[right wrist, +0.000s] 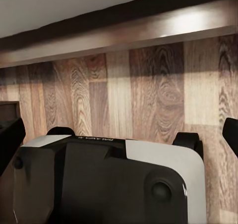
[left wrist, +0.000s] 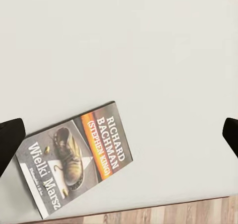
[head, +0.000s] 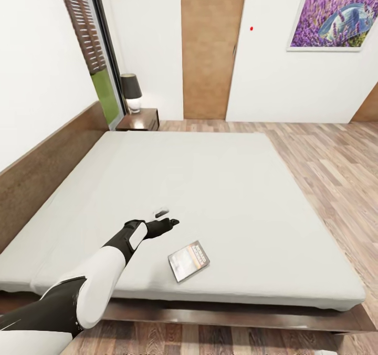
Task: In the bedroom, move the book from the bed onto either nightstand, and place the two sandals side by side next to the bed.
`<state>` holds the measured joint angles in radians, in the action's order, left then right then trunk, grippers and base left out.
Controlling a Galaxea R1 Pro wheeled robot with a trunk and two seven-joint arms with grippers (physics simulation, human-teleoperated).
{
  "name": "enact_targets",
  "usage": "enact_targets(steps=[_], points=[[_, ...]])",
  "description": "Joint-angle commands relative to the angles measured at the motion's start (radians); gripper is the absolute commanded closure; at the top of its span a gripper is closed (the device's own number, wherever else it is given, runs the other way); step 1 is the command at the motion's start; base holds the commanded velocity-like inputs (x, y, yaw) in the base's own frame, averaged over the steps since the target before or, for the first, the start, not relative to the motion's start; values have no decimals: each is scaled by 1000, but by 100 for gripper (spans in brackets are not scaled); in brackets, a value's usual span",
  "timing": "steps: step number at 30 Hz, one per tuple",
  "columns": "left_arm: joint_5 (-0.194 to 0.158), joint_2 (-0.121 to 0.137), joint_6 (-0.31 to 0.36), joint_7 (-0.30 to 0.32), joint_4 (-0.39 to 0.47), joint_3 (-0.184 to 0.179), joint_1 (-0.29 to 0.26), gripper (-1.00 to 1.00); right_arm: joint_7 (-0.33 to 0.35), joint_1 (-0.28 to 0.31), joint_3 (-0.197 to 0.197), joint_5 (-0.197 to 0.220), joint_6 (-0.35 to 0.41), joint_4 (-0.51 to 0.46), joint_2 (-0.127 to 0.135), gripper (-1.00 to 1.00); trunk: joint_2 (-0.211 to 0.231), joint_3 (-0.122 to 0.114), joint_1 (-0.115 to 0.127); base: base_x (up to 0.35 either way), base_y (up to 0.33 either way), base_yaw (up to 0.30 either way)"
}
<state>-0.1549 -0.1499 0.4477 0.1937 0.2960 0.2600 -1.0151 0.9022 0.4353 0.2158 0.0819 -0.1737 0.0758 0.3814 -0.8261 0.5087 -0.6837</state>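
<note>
The book [head: 189, 260] lies flat, cover up, on the pale grey bed [head: 220, 187], near its front edge. In the left wrist view the book [left wrist: 74, 157] shows its "RICHARD BACHMAN" lettering and orange band. My left gripper [head: 167, 216] hovers over the mattress just left of and beyond the book, open and holding nothing. Its dark fingertips [left wrist: 10, 140] sit at the edges of the left wrist view. My right gripper [right wrist: 120, 137] is open and low beside the robot's base [right wrist: 109, 179]. A nightstand [head: 140, 119] stands at the bed's far left corner. The sandals are out of view.
A lamp [head: 131, 91] with a dark shade stands on the nightstand, beside a tall window [head: 89, 40]. A brown door [head: 210, 45] is in the far wall. Wood-plank floor [head: 331, 155] runs along the bed's right side. The dark bed frame [right wrist: 124, 30] is close to my right arm.
</note>
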Motion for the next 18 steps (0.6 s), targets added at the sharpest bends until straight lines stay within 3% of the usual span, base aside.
enact_targets(steps=[1, 13, 18], points=[[-8, 0, 8, -1, 2, 4, 0, -100, 4, 2, -3, 9, -4, 5, 0, -100, -1, 3, 0, 9, -10, 0], [-8, -2, 8, 0, 2, 2, 0, -100, 4, 2, -4, 9, -4, 4, 0, -100, -1, 22, 0, 6, -4, 0], [-8, -2, 9, 0, 2, 2, 0, -100, 4, 2, -4, 9, -4, 5, 0, -100, -1, 30, 0, 152, -124, 0]])
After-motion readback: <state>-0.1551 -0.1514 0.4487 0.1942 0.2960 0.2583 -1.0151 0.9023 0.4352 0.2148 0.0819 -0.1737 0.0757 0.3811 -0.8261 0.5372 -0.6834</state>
